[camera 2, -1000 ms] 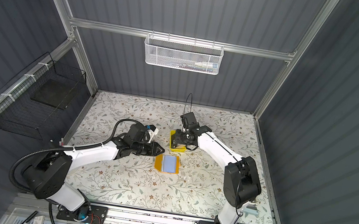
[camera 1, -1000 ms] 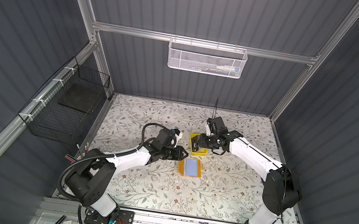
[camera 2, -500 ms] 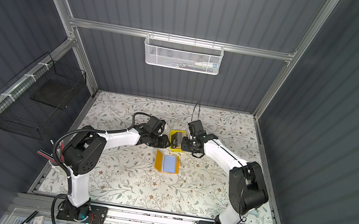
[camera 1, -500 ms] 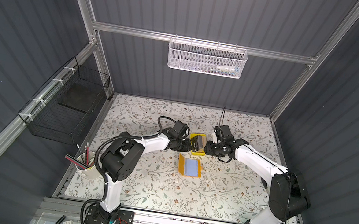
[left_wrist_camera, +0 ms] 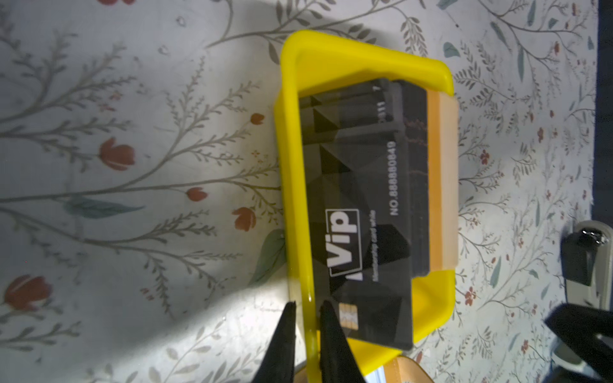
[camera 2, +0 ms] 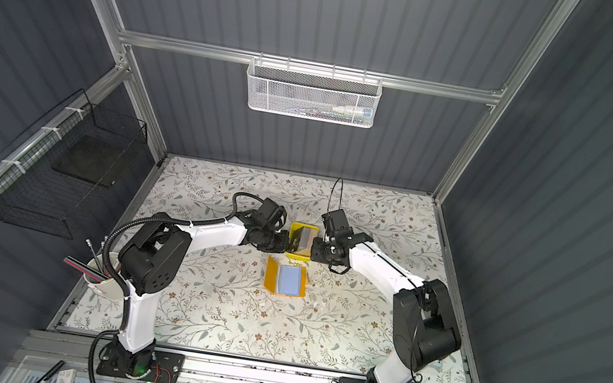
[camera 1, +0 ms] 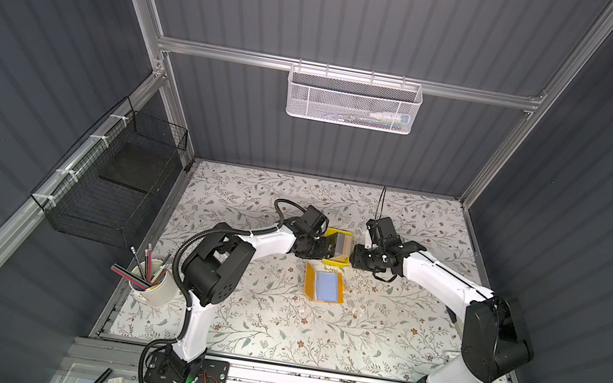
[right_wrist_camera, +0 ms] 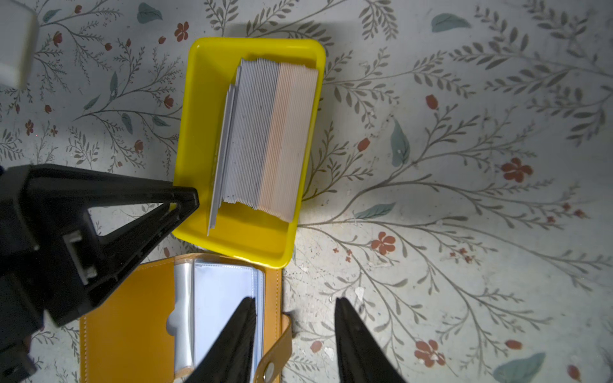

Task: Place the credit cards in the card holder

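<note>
Midway along the floral table (camera 1: 274, 322), nearer its back edge than its front, stands a yellow tray (left_wrist_camera: 292, 132) of credit cards (left_wrist_camera: 358, 232). They are stacked on edge, with a black "VIP" card foremost and pale grey and beige ones behind. We see the left gripper (left_wrist_camera: 306, 306) clenched on the tray's wall, one finger inside and one outside. The card holder (right_wrist_camera: 126, 315) lies open just beside the tray on the side toward the front edge, its bluish sleeve pages (right_wrist_camera: 219, 291) facing up and its strap (right_wrist_camera: 278, 348) unsnapped. The right gripper (right_wrist_camera: 295, 300) hangs released and empty, one finger above the pages and the other above bare table.
</note>
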Robot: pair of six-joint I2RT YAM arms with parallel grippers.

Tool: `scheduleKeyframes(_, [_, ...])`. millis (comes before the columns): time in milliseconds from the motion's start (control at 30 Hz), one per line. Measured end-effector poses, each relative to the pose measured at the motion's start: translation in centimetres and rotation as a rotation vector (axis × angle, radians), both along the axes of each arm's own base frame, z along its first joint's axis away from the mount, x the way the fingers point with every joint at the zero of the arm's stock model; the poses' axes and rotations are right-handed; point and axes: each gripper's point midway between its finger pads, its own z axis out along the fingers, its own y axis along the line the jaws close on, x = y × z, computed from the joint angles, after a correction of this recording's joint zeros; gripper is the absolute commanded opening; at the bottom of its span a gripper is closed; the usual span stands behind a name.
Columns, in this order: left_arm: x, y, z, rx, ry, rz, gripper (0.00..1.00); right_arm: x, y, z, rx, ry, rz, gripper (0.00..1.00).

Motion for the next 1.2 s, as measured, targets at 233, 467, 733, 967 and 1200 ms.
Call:
scheduleKeyframes(233, [-0.5, 1.3, -0.2, 0.036, -0.001, 0.039, 0.12, -0.1, 0.1, 0.0, -0.002, -0.001, 0.001, 0.42])
scheduleKeyframes(467, [-2.5, 2.3, -0.2, 0.044, 0.022, 0.079, 0.13, -0.3, 0.9, 0.1, 0.009, -0.001, 0.002, 0.42])
scheduleKeyframes(733, [-4.4, 1.1, -0.2, 0.023, 0.03, 0.087, 0.23, -0.6, 1.3, 0.0, 0.023, 0.005, -0.009, 0.42])
scheduleKeyframes(967, [-4.8, 1.2, 1.0, -0.006, 0.012, 0.094, 0.29, -0.6, 1.4, 0.3, 0.031, -0.001, -0.008, 0.46])
scheduleKeyframes(1200, [-3.6, 2.1, 4.3, -0.067, -0.042, 0.095, 0.3, -0.5, 1.5, 2.0, 0.07, -0.045, -0.024, 0.61])
